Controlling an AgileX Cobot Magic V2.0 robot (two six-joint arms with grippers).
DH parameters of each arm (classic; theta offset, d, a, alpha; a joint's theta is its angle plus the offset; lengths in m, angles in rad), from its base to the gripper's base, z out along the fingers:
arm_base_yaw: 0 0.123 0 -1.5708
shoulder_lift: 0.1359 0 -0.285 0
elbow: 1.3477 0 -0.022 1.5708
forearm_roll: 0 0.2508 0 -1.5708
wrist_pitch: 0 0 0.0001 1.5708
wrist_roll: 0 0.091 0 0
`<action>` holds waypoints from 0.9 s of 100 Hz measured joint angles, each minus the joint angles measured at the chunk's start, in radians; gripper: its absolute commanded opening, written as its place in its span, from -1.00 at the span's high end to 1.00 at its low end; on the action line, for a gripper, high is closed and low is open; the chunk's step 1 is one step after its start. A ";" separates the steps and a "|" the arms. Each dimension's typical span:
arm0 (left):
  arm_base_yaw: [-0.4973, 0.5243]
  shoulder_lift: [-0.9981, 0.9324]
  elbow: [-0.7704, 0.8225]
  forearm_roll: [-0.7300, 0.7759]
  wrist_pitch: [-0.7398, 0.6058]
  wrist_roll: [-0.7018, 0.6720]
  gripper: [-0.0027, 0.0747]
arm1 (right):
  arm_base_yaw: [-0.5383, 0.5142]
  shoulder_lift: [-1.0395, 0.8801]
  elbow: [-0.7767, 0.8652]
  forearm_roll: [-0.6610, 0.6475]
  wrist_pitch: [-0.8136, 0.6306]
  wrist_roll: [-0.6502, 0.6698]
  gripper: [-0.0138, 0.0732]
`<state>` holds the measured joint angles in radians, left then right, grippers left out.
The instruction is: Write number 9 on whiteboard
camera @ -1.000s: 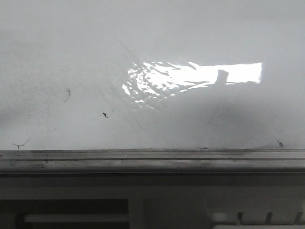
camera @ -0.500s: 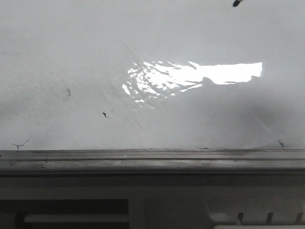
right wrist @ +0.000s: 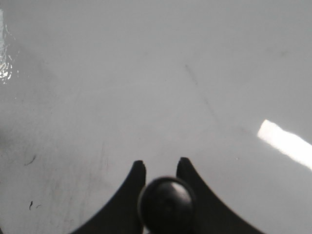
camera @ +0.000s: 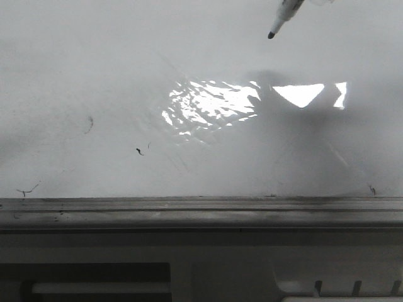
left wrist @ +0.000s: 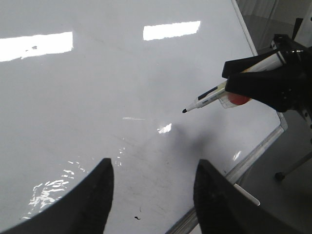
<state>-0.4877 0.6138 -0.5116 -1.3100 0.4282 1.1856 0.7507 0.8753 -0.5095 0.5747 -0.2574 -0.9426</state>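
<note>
left gripper (left wrist: 153,195): two broad black fingers (left wrist: 92,204) with a matte finish, each wide at the base and curving to a rounded tip, seen from the left wrist camera.
right gripper (right wrist: 161,168): two black fingers (right wrist: 132,187), slimmer, curving like horns to narrow blunt tips, seen from the right wrist camera.
right gripper seen from the left wrist camera (left wrist: 234,80): a blocky black body with angular faces, tapering to dark finger ends.
right arm parts behind it (left wrist: 297,53): black housing, with thin dark bars or cables at the edge, too dim to tell apart.
markings, screws: none can be made out.
</note>
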 measured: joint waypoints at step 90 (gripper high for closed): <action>0.000 0.000 0.000 0.000 0.010 0.000 0.06 | -0.008 0.172 -0.098 0.063 0.210 0.006 0.84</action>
<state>-0.4877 0.6138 -0.5116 -1.3100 0.4381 1.1856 0.7424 1.0475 -0.6076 0.6376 -0.0476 -0.9371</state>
